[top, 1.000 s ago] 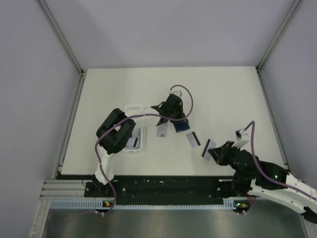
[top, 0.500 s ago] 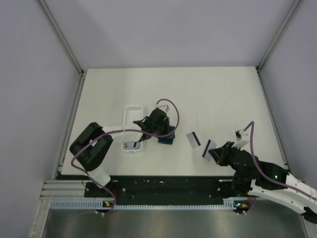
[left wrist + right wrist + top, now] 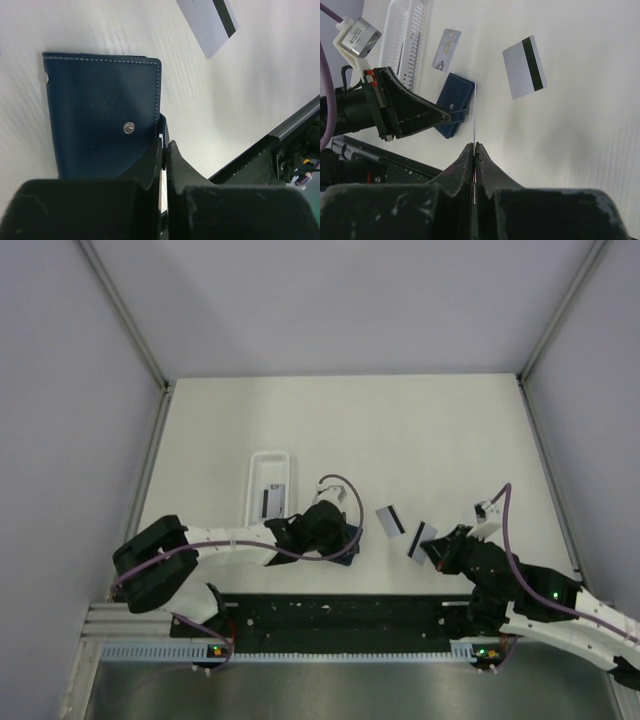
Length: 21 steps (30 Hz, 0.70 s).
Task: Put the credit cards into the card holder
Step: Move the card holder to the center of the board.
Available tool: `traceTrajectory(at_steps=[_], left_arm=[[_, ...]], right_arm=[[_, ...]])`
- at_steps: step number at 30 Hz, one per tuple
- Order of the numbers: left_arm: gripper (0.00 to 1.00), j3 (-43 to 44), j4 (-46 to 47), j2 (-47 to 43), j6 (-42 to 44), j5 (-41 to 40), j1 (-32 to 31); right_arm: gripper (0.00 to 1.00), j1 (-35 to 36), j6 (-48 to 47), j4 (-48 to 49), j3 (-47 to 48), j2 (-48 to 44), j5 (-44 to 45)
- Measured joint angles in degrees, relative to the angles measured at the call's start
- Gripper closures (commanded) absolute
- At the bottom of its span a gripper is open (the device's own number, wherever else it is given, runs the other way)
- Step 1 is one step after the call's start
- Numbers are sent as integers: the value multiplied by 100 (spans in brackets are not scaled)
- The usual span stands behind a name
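Observation:
The navy card holder (image 3: 100,120) lies on the white table near its front edge, snap stud (image 3: 129,128) facing up. My left gripper (image 3: 164,146) is shut on its right-hand edge; from above the card holder (image 3: 350,544) peeks out past that gripper (image 3: 338,537). My right gripper (image 3: 475,146) is shut on a credit card (image 3: 474,112), held upright and seen edge-on, with the same card (image 3: 422,538) just right of centre in the top view. A loose grey card (image 3: 390,520) with a black stripe lies flat between the two grippers.
A long white tray (image 3: 256,472) sits left of centre, and one more card (image 3: 272,502) lies at its near end; I cannot tell if it is inside or beside it. The black base rail (image 3: 340,612) runs along the table's front edge, close in front of the card holder.
My left arm has drawn back from the table's middle toward the front edge, bringing the card holder with it. The right arm and its card have stayed put.

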Motion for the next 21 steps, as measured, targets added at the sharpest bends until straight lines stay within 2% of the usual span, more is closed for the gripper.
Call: traceTrajectory(at_steps=[3,9,14,17,21], left_arm=[[99,2,87,7,-146,-66,-125],[62,328,175,302,-243,-61,-142],[45,404,254,205,-221,-66,-142],[44,337,111,-170,-177,-142,-142],[45,103,-179,-1158,-133,-516,-142]], right_arm=[[100,0,26,0,-2,0,-2],[100,0,44,-2,-7,0,-2],[100,0,44,0,-7,13,-4],[100,0,85,0,-7,127,-4],[100,0,129,4,2,623,0]])
